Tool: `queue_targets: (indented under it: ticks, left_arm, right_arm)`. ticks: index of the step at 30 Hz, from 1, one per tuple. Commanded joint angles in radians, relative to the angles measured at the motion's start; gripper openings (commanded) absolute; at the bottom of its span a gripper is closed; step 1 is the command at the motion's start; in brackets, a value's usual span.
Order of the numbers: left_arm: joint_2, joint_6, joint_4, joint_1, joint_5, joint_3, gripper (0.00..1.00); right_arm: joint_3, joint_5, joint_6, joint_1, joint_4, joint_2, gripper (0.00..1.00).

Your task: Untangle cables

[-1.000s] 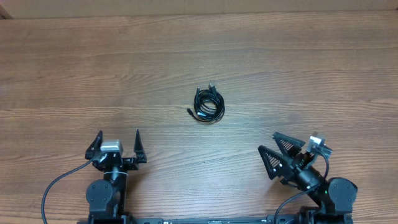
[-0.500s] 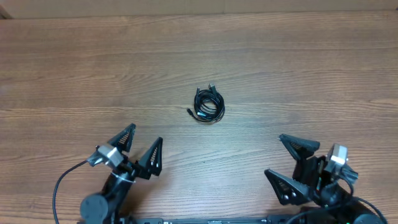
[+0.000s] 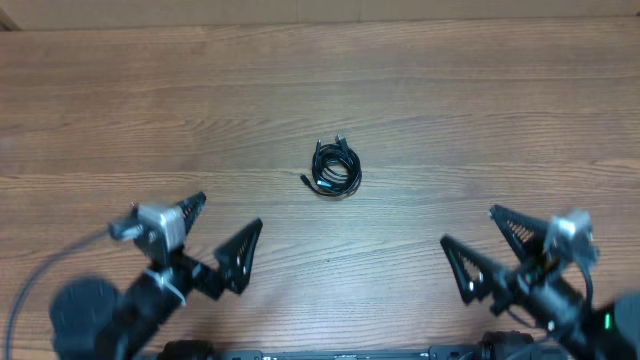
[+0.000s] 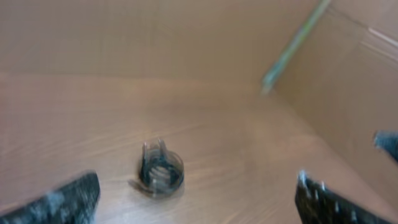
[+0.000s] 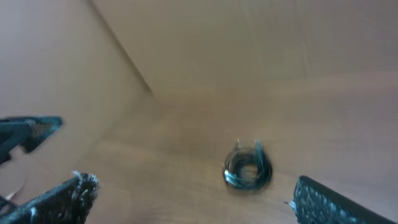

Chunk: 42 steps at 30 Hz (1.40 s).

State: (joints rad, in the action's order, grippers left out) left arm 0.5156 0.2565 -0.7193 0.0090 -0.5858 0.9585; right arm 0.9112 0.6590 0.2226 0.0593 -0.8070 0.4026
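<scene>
The cables [image 3: 336, 168] lie bunched in one small black coil on the wooden table, near its middle. My left gripper [image 3: 220, 232] hovers at the front left, open and empty, its fingers angled toward the coil. At the front right, my right gripper [image 3: 485, 243] is also open and empty. The left wrist view is blurred: the cables [image 4: 160, 171] lie well ahead of the left gripper [image 4: 196, 208], nearer its left finger. In the right wrist view the cables [image 5: 247, 168] sit ahead of the right gripper [image 5: 196, 205], toward its right finger. Neither gripper touches them.
A cardboard wall [image 4: 348, 81] bounds the far side of the table [image 3: 480, 110], and a greenish strip [image 4: 292, 46] runs along it. A dark finger of the other arm [image 5: 31, 129] shows at the left edge of the right wrist view.
Both arms have risen and swung; the left gripper now angles right toward the coil, and the right gripper has shifted right. Both stayed open. The cables have not moved.
</scene>
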Motion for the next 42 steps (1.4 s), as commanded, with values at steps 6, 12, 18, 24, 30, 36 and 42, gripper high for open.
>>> queue_targets:
  ticks: [6, 12, 18, 24, 30, 36, 42]
  left_arm:
    - [0.541, -0.233, -0.575, 0.004, -0.02, 0.534, 1.0]
    - [0.737, -0.043, -0.666, 0.003, -0.089, 0.566, 1.0]
    - [0.902, -0.055, -0.733, 0.001, -0.083, 0.566, 1.0]
    - [0.991, -0.057, -0.777, -0.035, 0.014, 0.566, 0.99]
    - [1.052, -0.054, -0.778, -0.122, 0.065, 0.561, 1.0]
    - [1.091, 0.048, -0.772, -0.205, 0.244, 0.561, 1.0]
    - [1.093, 0.281, -0.765, -0.208, 0.402, 0.561, 0.99]
  right_arm:
    - [0.404, -0.029, -0.123, 0.002, -0.444, 0.459, 1.0]
    - [0.465, 0.134, -0.119, 0.002, -0.585, 0.656, 1.0]
    - [0.449, 0.194, -0.147, -0.031, -0.662, 0.831, 0.95]
    - [0.417, 0.127, -0.145, -0.155, -0.599, 0.932, 0.91]
    - [0.416, -0.047, 0.017, -0.294, -0.455, 1.054, 0.87]
    - [0.416, -0.188, 0.299, -0.388, -0.286, 1.185, 0.87]
    - [0.416, -0.189, 0.403, -0.391, -0.151, 1.264, 0.79]
